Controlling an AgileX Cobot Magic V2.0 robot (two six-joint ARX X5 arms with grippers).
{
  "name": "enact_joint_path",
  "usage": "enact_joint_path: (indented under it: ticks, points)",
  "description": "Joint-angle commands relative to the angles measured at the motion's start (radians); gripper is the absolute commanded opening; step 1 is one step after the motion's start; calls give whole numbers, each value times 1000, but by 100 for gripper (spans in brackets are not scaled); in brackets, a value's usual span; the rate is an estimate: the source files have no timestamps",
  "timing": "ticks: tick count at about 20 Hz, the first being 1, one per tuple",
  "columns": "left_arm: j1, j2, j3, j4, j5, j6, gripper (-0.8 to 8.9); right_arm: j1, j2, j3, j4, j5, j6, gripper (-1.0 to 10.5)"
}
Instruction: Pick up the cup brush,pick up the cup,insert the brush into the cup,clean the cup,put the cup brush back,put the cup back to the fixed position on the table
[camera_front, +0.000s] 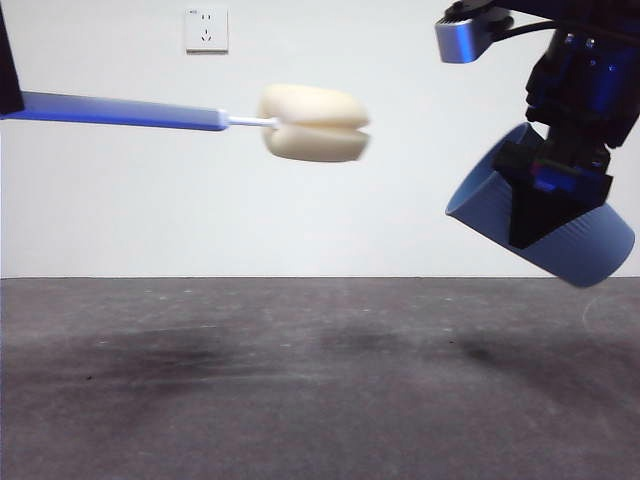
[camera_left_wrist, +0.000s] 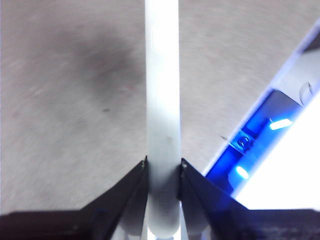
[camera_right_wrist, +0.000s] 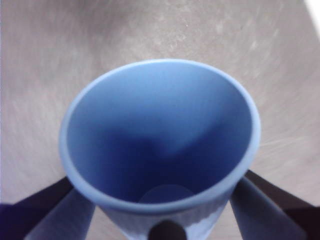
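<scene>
I have the left hand (camera_left_wrist: 163, 167) clenched on the cup brush (camera_front: 300, 122), its two black jaws pressed against either side of the slim handle in the left wrist view. In the front view the brush lies nearly level in the air, high above the worktop (camera_front: 300, 380), its handle coming in from the left edge and its pale-yellow sponge head pointing towards the right. The handle looks bluish there and washed-out white in the wrist view.

My right hand (camera_front: 545, 215) is grasping the cup (camera_front: 560, 235), one jaw on each side of the ribbed wall around the middle, as the right wrist view shows. The cup hangs in the air at the right side of the front view, tilted so its open mouth faces left and slightly up, towards the sponge head. Brush and cup are well apart, with open space between them. I look straight into the cup from the right wrist camera: the inside is smooth blue and its round bottom is visible.
</scene>
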Motion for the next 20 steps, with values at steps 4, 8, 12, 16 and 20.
enact_joint_path:
  ticks: [4, 8, 12, 16, 20]
  points:
    - [-115, 74, -3, -5, 2, 15, -8, 93, 3, 10, -4, 87, -172, -17]
    - [-157, 106, -3, 26, 0, 6, -8, 140, 3, 10, -47, 121, -233, -17]
    - [-186, 127, -3, 37, 1, -16, -8, 169, 3, 10, -59, 124, -249, -17]
    - [-224, 133, -3, 83, 2, -43, -8, 209, 10, 10, -68, 126, -270, -17]
    - [-252, 171, -3, 113, 5, -69, -8, 286, 43, 10, -71, 147, -274, -17]
